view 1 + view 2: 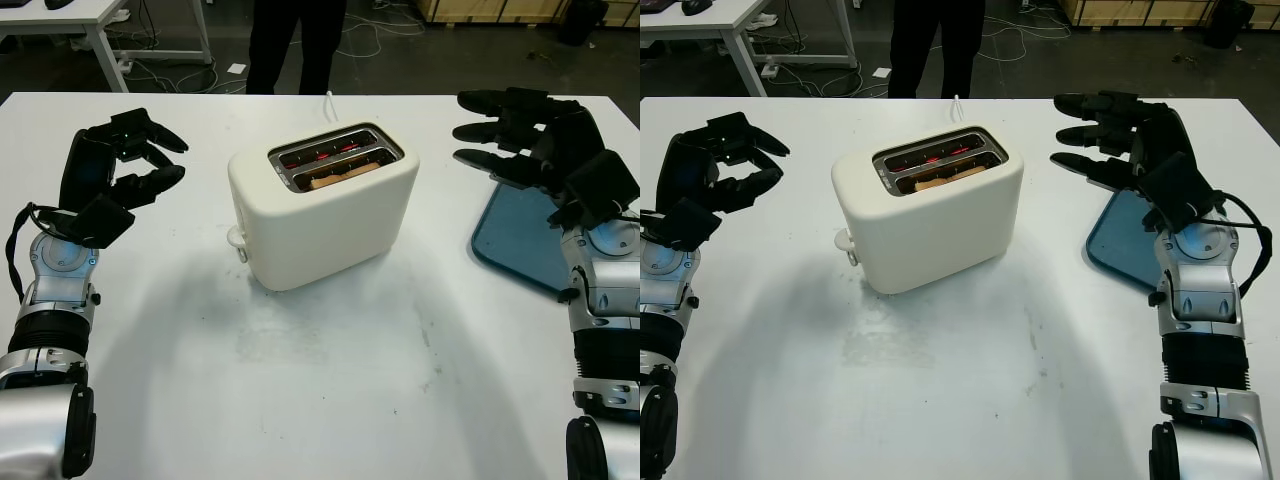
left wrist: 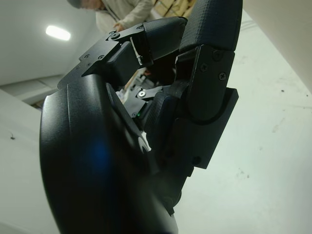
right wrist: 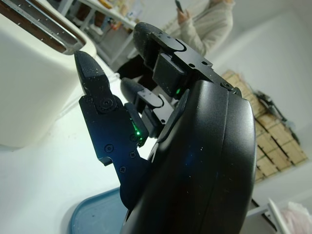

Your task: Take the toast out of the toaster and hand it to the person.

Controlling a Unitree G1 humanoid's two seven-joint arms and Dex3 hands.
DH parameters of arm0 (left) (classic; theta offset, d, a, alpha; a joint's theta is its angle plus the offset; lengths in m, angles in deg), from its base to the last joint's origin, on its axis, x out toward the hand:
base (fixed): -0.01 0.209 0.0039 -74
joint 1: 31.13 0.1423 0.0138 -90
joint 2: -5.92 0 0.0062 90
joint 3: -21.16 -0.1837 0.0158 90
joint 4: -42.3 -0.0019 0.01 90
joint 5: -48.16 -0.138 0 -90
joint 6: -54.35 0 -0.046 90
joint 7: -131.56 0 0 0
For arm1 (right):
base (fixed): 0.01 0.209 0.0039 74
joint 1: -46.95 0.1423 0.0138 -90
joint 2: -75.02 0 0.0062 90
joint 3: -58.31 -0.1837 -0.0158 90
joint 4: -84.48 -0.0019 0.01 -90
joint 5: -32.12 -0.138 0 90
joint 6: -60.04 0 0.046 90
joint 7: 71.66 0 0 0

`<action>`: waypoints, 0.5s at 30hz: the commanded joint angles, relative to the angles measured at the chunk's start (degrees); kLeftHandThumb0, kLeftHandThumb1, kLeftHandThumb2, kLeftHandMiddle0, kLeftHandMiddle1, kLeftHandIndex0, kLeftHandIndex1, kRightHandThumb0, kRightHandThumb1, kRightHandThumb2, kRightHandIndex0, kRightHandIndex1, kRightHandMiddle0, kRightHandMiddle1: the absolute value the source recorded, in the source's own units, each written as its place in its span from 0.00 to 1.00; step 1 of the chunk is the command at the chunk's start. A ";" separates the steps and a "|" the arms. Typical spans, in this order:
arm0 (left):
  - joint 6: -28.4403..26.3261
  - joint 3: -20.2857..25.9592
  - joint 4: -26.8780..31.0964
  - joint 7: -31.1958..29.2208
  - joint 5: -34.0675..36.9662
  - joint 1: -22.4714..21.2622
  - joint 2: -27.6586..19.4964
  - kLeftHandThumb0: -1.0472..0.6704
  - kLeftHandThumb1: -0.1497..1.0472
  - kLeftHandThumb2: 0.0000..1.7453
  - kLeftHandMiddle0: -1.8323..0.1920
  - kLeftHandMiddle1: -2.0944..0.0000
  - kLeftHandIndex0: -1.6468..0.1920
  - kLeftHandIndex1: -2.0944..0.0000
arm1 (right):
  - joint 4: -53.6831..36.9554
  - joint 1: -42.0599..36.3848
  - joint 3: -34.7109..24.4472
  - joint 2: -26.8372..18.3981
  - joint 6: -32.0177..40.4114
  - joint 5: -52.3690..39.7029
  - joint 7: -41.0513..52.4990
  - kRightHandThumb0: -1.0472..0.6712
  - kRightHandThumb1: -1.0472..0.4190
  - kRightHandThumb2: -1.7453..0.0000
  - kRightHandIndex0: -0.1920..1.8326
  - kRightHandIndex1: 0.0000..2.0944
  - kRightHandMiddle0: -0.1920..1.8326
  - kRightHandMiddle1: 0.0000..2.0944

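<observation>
A cream toaster (image 1: 320, 215) stands mid-table with its slots glowing red. A slice of toast (image 1: 342, 174) sits low in the nearer slot, only its top edge showing. My left hand (image 1: 175, 158) hovers left of the toaster, mostly closed and holding nothing. To the toaster's right, my right hand (image 1: 468, 130) is raised over a blue tray (image 1: 520, 240), open, its fingers pointing at the toaster. A person in dark trousers (image 1: 295, 45) stands at the far side of the table.
The toaster's lever knob (image 1: 237, 240) sticks out on its left end and a white cord (image 1: 330, 100) runs off behind it. The blue tray lies flat at the right edge of the white table (image 1: 330, 380). Another white table (image 1: 70, 15) stands at the back left.
</observation>
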 commanded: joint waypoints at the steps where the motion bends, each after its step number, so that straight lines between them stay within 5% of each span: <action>1: 0.47 -0.04 -0.20 0.10 -0.18 -0.05 -0.10 0.00 0.89 0.15 0.49 0.45 0.48 0.51 | 0.64 0.06 -0.27 0.04 -1.54 -0.84 0.33 0.43 0.20 1.00 0.50 0.17 0.54 0.01; 15: 0.67 0.12 -0.25 0.24 -0.05 0.05 -0.08 0.00 0.89 0.15 0.50 0.44 0.49 0.51 | -0.26 -0.19 -0.17 -0.06 -0.80 -0.64 0.01 0.45 0.20 1.00 0.51 0.16 0.54 0.00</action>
